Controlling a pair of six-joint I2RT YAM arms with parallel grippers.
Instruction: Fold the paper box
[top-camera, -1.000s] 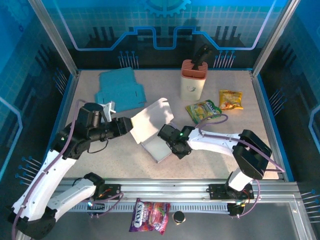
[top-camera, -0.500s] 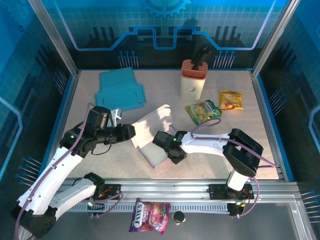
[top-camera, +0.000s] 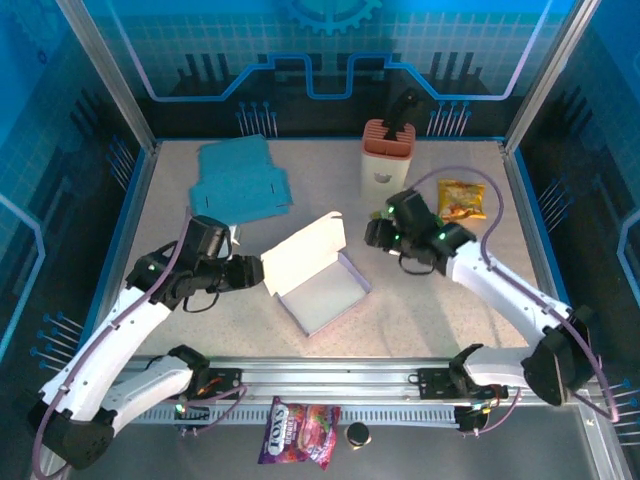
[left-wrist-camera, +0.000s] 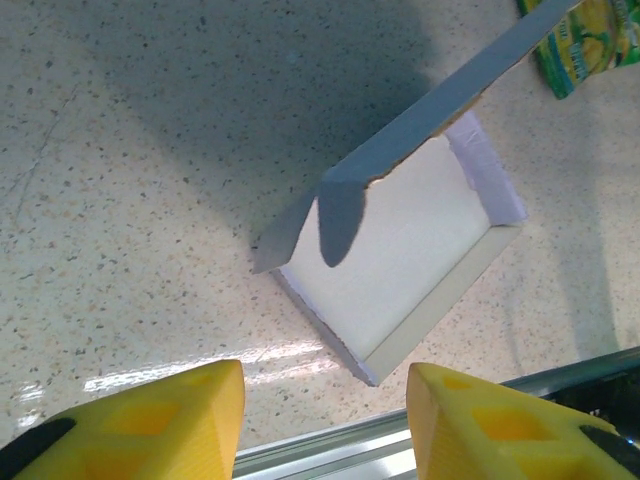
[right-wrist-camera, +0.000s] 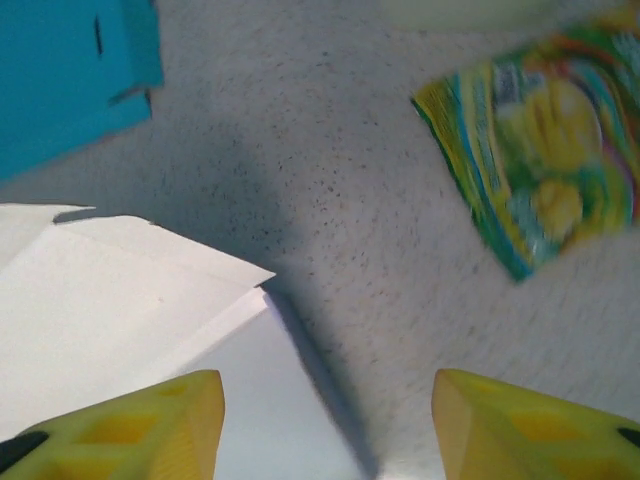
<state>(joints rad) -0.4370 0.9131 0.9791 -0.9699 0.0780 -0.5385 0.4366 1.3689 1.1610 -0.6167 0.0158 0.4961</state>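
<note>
Both claws are seen half open and empty: left claw (top-camera: 253, 272) just beside the white paper box (top-camera: 322, 292), right claw (top-camera: 377, 233) apart, so the raised lid (top-camera: 303, 252) is judged free for closing.

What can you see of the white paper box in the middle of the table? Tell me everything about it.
The white paper box looks like thin card: a shallow rectangular tray with low walls, empty inside. Its lid stands open, hinged along the tray's far-left long edge and leaning back from it, with a small flap at one corner. The tray sits flat on the speckled table, turned diagonally. Nothing visibly grips it.
</note>
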